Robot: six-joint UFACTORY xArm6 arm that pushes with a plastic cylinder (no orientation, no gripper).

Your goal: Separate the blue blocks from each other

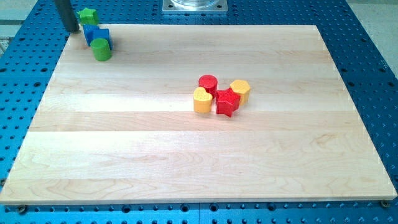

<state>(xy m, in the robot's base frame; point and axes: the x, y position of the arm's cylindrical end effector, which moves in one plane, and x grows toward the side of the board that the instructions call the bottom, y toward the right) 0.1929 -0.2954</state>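
Camera view: light wooden board [186,149] on a blue perforated table [367,37]. My tip [73,30], the lower end of the dark straight rod, sits at the far left corner of the board, right at its edge. No jaws on this rig, only the rod, so there is nothing to read as apart or together.

Far left cluster: green star-like block [87,15] at the far edge, just right of my tip. Blue blocks [96,34] directly nearer than the green one, pressed together so they read as one blue mass; exact shapes hard to make out, count unclear. Green cylinder block [101,49] touching the blue on its near side. My tip is just left of the blue, close, contact cannot be told.

Centre-right cluster, well apart from the first: red cylinder block [208,83] at the far side, yellow heart-shaped block [202,100] on the left, red star-like block [227,102] in the middle near side, yellow hexagonal block [240,90] on the right. All four packed touching.
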